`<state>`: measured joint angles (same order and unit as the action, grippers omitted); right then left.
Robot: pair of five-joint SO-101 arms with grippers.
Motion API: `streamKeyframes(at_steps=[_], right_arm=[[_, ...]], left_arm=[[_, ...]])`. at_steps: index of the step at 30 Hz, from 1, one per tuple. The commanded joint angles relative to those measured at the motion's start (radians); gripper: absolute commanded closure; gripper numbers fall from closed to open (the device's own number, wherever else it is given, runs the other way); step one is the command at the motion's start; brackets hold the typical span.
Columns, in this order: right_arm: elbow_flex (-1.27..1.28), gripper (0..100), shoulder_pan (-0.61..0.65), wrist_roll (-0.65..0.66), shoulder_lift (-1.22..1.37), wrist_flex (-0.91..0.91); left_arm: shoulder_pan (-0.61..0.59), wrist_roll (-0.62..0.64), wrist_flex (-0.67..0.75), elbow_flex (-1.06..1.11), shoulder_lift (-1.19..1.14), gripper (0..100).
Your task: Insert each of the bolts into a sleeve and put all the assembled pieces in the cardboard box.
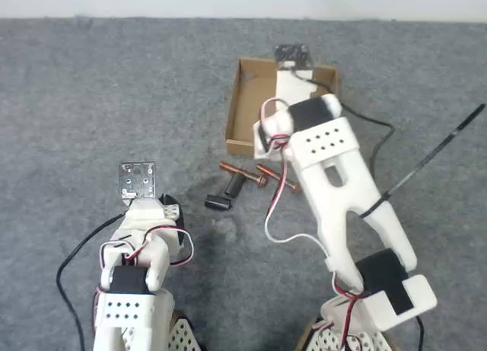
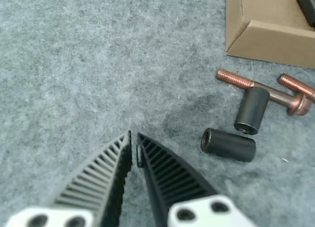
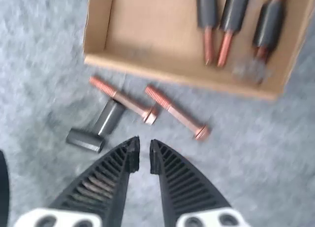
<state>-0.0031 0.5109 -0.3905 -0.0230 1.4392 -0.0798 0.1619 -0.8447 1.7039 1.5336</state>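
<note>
On the grey carpet [image 1: 91, 100], at the 6 o'clock side of the cardboard box [image 1: 236, 115] in the high view, lay two loose bolts and two black sleeves. The first bolt [image 3: 123, 100] and the second bolt [image 3: 174, 112] both ran roughly from 10 to 4 o'clock, with the heads at the 4 o'clock end. One sleeve [image 2: 251, 110] touched the first bolt across its shaft, and the other sleeve [image 2: 228, 145] lay just beside it.

From the left gripper [image 2: 134, 136], empty and almost closed, the sleeves were at about 2 to 3 o'clock. The right gripper [image 3: 142, 145], empty with a narrow gap, hung near the bolts and was, I judge, the nearer one to them.

Three assembled pieces [image 3: 235, 10] lay in the box. The box wall stood close to the threaded ends, so the room there seemed small.
</note>
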Motion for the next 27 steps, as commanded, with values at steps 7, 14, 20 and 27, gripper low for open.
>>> streamKeyframes(at_steps=[7, 14, 20, 27], right_arm=[[0.069, 98.7, 0.093, -0.132, -0.019, -0.134], [0.104, 98.7, 0.133, -0.207, 0.134, -0.266], [0.104, 86.1, 0.194, -0.218, 0.223, -0.314], [0.104, 91.4, 0.196, -0.245, 0.297, -0.412]], left_arm=[[-0.008, -0.011, -0.006, -0.013, 0.014, 99], [-0.008, -0.011, -0.006, -0.013, 0.014, 99], [-0.008, -0.011, -0.006, -0.013, 0.015, 99], [-0.008, -0.011, -0.006, -0.013, 0.015, 99]])
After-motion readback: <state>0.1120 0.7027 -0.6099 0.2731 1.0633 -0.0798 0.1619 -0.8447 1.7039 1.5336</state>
